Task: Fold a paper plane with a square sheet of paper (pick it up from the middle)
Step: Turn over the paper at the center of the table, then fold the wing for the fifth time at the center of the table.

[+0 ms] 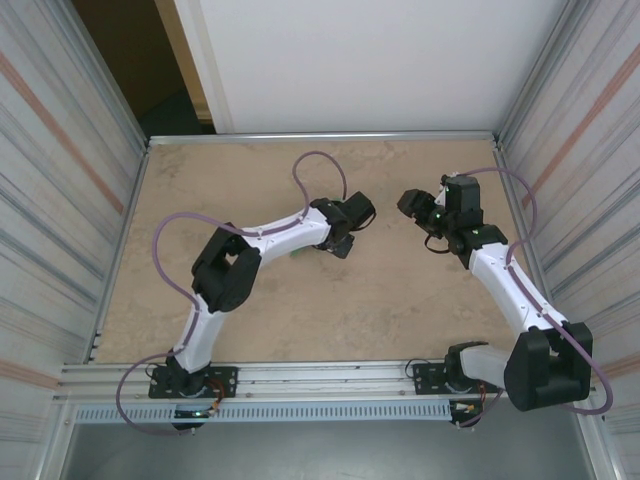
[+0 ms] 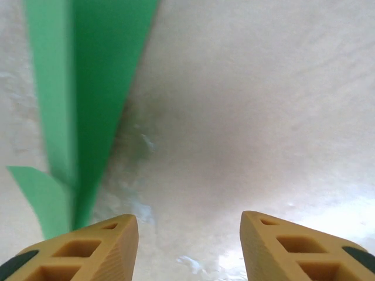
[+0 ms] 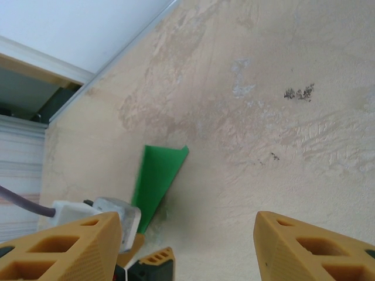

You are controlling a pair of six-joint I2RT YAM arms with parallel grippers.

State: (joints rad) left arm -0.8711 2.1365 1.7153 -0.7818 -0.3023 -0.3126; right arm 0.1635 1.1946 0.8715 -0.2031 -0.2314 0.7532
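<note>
The green sheet of paper is folded into a slim pointed paper plane (image 2: 88,88) that lies on the tabletop. In the left wrist view it runs up the left side, its point close to my left finger. My left gripper (image 2: 188,225) is open just right of it, with bare table between the tan fingertips. In the top view only a sliver of the plane (image 1: 301,257) peeks from under the left arm, near the left gripper (image 1: 342,248). My right gripper (image 1: 408,203) hovers open to the right. The right wrist view has the plane (image 3: 155,178) beyond the right gripper (image 3: 187,225).
The beige tabletop (image 1: 300,310) is bounded by a metal rim and corrugated side walls (image 1: 60,200), with a white back panel (image 1: 370,60). Purple cables (image 1: 320,165) loop over both arms. Dark specks (image 3: 299,92) mark the table.
</note>
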